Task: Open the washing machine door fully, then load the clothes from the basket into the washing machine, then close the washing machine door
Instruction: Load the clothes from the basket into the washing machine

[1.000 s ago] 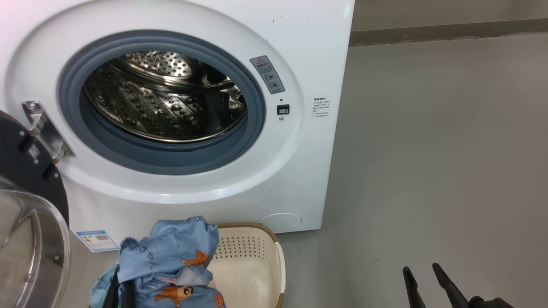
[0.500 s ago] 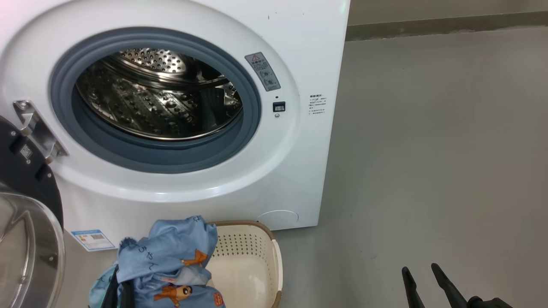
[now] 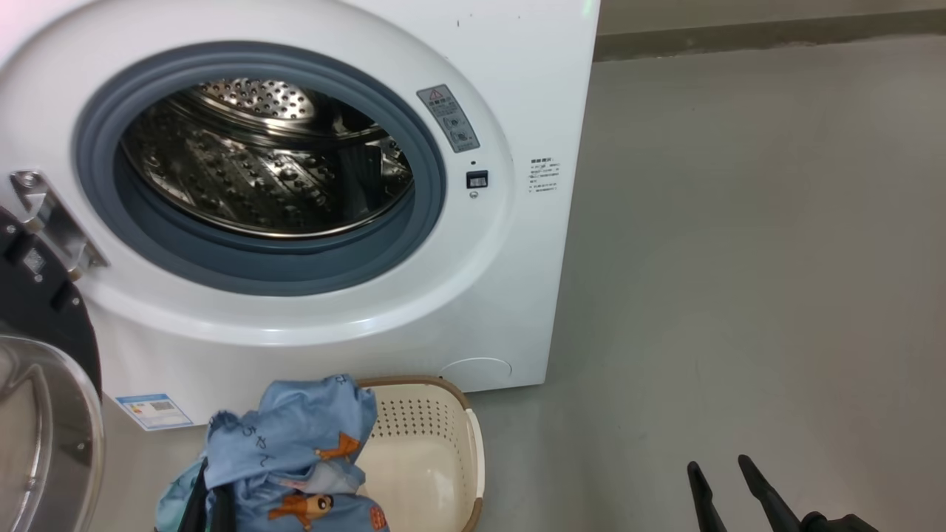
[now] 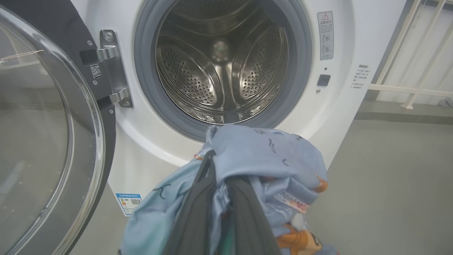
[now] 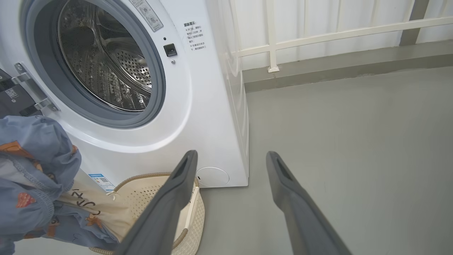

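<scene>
Grey floor (image 3: 739,258) right of washing machine (image 3: 532,89) — door (image 3: 44,310) open left, clothes (image 3: 295,443) gripped.

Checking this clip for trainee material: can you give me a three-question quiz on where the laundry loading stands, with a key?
1. True or false: the washing machine door stands open and the steel drum is empty.
2. The clothes pinched in the left gripper are: A inside the drum; B hanging over the cream basket in front of the machine; C draped on the door.
3. Fill in: the right gripper has its jaws ___, holding nothing.
Key: 1 true; 2 B; 3 open.
</scene>
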Motion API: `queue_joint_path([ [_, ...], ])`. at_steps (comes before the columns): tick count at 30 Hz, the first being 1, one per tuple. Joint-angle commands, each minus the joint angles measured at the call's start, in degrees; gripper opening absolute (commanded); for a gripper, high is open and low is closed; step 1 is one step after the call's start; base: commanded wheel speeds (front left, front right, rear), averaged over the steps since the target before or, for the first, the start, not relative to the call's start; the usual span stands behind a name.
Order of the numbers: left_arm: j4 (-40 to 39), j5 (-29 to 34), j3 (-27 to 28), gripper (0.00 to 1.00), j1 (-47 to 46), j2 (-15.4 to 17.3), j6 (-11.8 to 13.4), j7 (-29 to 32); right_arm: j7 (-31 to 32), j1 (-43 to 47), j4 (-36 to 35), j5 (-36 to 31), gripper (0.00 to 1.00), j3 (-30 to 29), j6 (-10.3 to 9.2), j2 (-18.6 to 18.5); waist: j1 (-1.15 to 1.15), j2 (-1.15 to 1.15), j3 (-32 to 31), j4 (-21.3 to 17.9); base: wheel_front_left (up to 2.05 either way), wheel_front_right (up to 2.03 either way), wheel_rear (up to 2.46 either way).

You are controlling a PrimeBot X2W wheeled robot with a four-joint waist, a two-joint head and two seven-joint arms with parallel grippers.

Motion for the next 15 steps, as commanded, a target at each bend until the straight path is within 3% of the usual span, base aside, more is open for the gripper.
queue_joint_path([
  [1, -1.3, -0.4, 1.4, 0.0, -3.2, 0.1, 0.0, -0.6, -0.4, -1.7, -1.3, -0.4, 1.0, 2.1, 0.1, -0.3, 0.0, 0.0, 0.6, -0.5, 0.0, 0.0, 0.0],
  [15, 1.1, -0.9, 5.8, 0.0, -16.3, 0.5, 0.0, -0.6, -0.4, -5.8, -2.6, 4.7, 1.0, 4.8, 0.1, -0.3, 0.0, 0.0, 10.3, -7.0, 0.0, 0.0, 0.0],
])
